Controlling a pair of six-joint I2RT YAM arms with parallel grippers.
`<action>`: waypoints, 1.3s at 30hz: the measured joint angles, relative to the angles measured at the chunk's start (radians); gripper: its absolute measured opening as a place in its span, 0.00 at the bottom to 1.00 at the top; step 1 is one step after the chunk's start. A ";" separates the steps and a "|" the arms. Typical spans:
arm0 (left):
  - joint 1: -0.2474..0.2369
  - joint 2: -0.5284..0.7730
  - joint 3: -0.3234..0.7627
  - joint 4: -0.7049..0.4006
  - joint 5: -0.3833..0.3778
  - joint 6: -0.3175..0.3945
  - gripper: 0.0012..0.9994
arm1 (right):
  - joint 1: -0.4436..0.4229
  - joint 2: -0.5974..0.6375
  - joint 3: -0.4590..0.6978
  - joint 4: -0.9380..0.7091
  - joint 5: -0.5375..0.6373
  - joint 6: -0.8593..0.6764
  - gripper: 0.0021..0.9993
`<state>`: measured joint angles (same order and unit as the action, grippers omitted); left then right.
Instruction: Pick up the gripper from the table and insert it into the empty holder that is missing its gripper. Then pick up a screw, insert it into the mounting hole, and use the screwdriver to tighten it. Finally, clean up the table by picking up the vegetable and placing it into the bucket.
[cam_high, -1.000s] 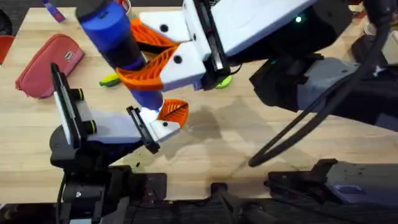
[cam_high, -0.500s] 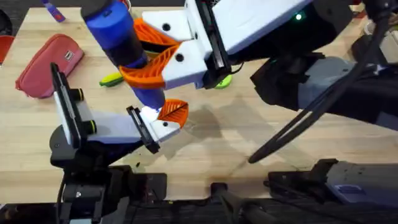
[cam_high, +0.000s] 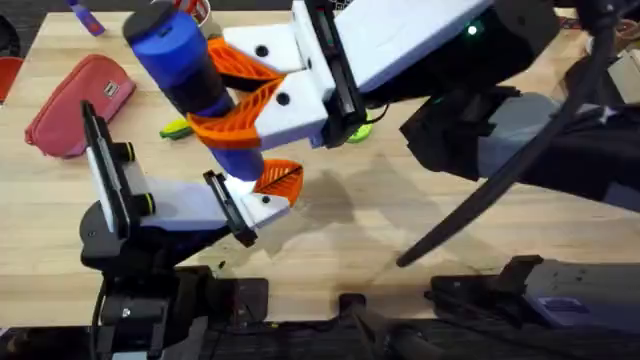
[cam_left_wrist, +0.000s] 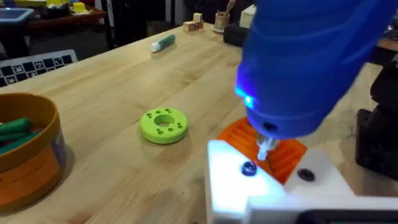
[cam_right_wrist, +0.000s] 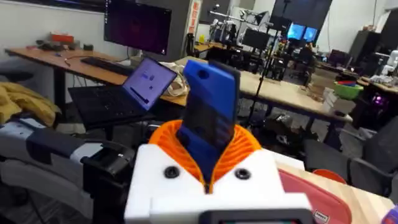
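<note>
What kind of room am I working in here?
Likely a robotics lab or workshop: a wooden table, an open laptop on a desk behind, and further benches with monitors and office chairs.

The screwdriver (cam_high: 195, 85) stands tilted over the near-left middle of the table (cam_high: 400, 220), clamped between the right gripper's (cam_high: 235, 95) fingers, which reach in from the right, its tip down on the holder (cam_high: 262, 207) at the left gripper (cam_high: 255, 200), where the gripper (cam_high: 280, 178) sits on the holder's far side. Left of the screwdriver and farther back lies a pouch (cam_high: 75, 100), with the vegetable (cam_high: 178, 128) between them (partly hidden behind the fingers). In the left wrist view, a disc (cam_left_wrist: 164, 124) lies on the table beside the holder, and the bucket (cam_left_wrist: 28, 149) stands left of the disc and nearer, well apart from the holder.
</note>
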<state>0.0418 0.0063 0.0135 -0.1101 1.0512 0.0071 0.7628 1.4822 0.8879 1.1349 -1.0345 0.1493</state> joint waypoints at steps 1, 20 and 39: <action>0.000 0.000 0.000 0.000 0.000 0.000 0.02 | 0.000 0.000 0.000 -0.005 0.003 0.000 0.02; 0.000 0.000 0.000 0.000 0.000 0.000 0.02 | 0.000 0.000 0.000 -0.006 0.024 0.000 0.02; 0.000 0.000 0.000 0.000 0.000 0.000 0.02 | 0.003 0.000 0.000 -0.032 0.047 0.000 0.02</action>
<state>0.0418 0.0063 0.0135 -0.1101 1.0512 0.0071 0.7658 1.4826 0.8879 1.1034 -0.9878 0.1492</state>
